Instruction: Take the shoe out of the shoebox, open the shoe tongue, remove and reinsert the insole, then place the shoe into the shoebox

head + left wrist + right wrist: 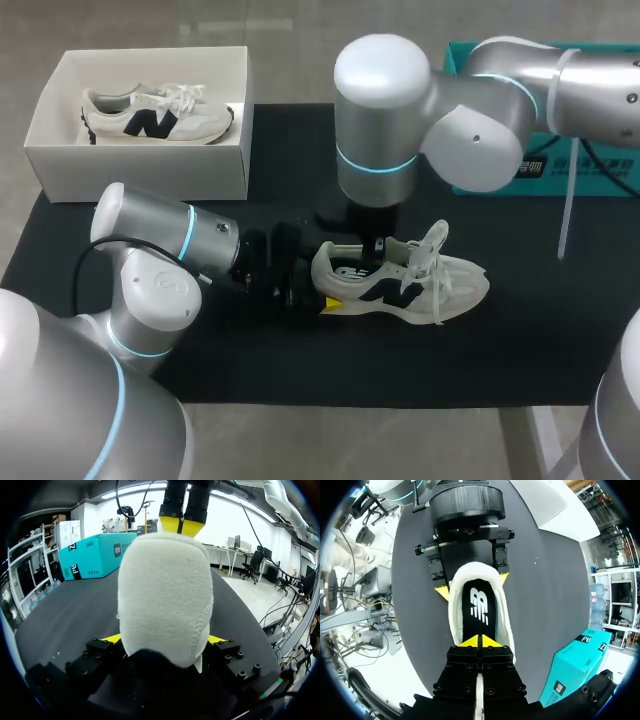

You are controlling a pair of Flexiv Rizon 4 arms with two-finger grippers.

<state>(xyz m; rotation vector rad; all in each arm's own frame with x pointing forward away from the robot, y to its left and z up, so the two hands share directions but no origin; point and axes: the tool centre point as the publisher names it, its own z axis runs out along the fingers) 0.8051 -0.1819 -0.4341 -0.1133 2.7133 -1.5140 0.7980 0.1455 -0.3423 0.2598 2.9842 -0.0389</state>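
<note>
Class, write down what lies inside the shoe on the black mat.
Inside the shoe lies a black insole with a white logo. The right pincer covers its forward part; the toe end cannot be seen.

A robotics lab: left arm [150, 245] and right arm [400, 110] over a black-matted table [540, 350].

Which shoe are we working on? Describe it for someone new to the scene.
On the black mat, outside the white shoebox, lies a white shoe with a dark logo. Unlike its twin inside the box, its heel is clamped by the left gripper.
</note>
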